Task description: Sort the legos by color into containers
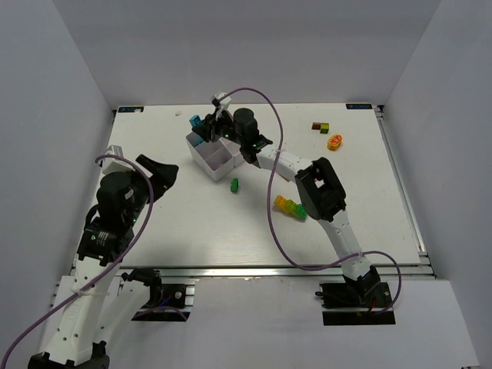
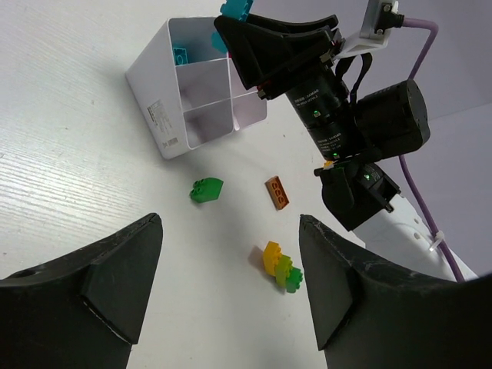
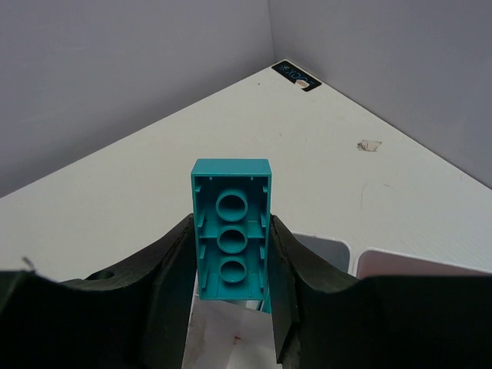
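Near | our left gripper (image 2: pixel 229 227) hangs with jaws spread and bare, a green brick (image 2: pixel 206 189) just ahead | Far | our right gripper (image 3: pixel 231 261) clamps a teal brick (image 3: pixel 231 227), long axis across the fingers | white four-compartment tray (image 3: pixel 400 261) just below the jaws; right arm nearer.

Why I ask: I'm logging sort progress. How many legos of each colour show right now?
Teal: 2, held brick in the right end effector, another brick in the tray
Green: 4, loose brick, two stack bricks, far brick
Yellow: 1, stack top
Orange: 2, flat brick, far piece
Dark red brick: 1
Total: 10, as far as shows
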{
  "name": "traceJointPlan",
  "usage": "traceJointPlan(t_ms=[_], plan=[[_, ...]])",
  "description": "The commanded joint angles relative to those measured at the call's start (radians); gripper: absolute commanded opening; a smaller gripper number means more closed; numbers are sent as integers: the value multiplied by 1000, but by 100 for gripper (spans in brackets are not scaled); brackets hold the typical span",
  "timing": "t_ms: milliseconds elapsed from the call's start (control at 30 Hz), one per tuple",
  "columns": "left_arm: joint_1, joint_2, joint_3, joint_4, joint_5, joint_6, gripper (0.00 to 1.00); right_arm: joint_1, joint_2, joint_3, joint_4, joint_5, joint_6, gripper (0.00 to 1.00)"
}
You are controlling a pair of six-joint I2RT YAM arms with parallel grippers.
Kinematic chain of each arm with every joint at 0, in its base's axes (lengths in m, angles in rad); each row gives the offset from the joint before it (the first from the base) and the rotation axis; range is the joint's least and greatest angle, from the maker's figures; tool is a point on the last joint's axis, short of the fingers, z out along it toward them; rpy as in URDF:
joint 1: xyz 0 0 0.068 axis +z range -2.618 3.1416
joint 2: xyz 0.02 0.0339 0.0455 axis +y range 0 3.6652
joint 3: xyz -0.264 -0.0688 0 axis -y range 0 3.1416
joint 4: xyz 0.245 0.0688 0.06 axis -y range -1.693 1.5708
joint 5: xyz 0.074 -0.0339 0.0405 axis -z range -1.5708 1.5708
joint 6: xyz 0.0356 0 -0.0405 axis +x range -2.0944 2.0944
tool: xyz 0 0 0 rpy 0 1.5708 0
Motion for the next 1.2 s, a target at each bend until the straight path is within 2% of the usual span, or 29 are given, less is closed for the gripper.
traceJointPlan(t_ms=[0,167,233,367,433,533,833,1067,1100,1167], plan=[[-3,-15,-4,-22,-20,-2,81,12,2,9,86,39,-35,19],[-2,-18,2,-31,-24,-2,81,15,12,6,89,47,-70,26],[-2,-22,2,-29,-24,-5,81,15,15,1,89,50,-75,33],[-2,-27,7,-29,-24,-7,81,15,18,-6,89,53,-78,42],[-2,-27,10,-28,-23,-8,81,15,18,-8,92,58,-81,51],[-2,-24,13,-28,-16,-10,81,14,24,-6,97,58,-86,55],[-2,-21,25,-20,-6,-19,81,5,1,-14,99,29,-98,57],[-2,-21,15,23,16,-37,81,-26,-124,-106,126,-42,-122,58],[-2,-19,15,26,19,-38,81,-30,-141,-120,120,-69,-125,62],[-2,-16,12,46,37,-39,79,-47,-195,-124,39,-97,-158,89]])
